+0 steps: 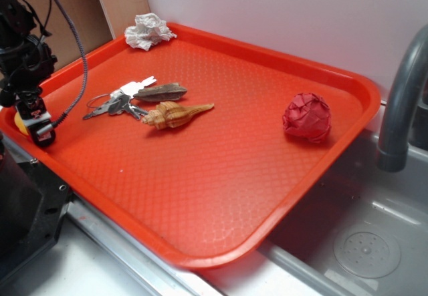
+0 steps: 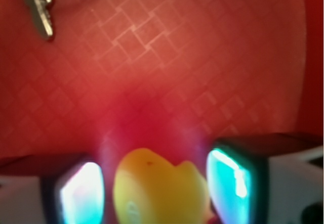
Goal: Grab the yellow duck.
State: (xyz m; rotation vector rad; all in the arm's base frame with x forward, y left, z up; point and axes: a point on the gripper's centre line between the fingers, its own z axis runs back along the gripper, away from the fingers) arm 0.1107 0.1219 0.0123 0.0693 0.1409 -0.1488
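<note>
On the left edge of the red tray (image 1: pixel 221 176) sits the yellow duck (image 1: pixel 21 123), and only a small bit of it peeks out behind the gripper (image 1: pixel 40 130) in the outside view. Seen from the wrist, the yellow duck (image 2: pixel 159 191) sits right between the two fingers (image 2: pixel 235 183), with a thin gap on each side, so the gripper (image 2: pixel 157 193) is open around the duck and not squeezing it. Near the duck, further into the tray, lie some keys (image 1: pixel 120 101) on a ring. Just past the keys is a brown seashell (image 1: pixel 175 114) with a long pointy end, and beside it a dark flat thing (image 1: pixel 160 93) I cannot name. Far from the duck, on the other side of the tray, rests a red paper ball (image 1: pixel 307 117). A white crumpled paper (image 1: pixel 148 31) lies on the tray's back edge
</note>
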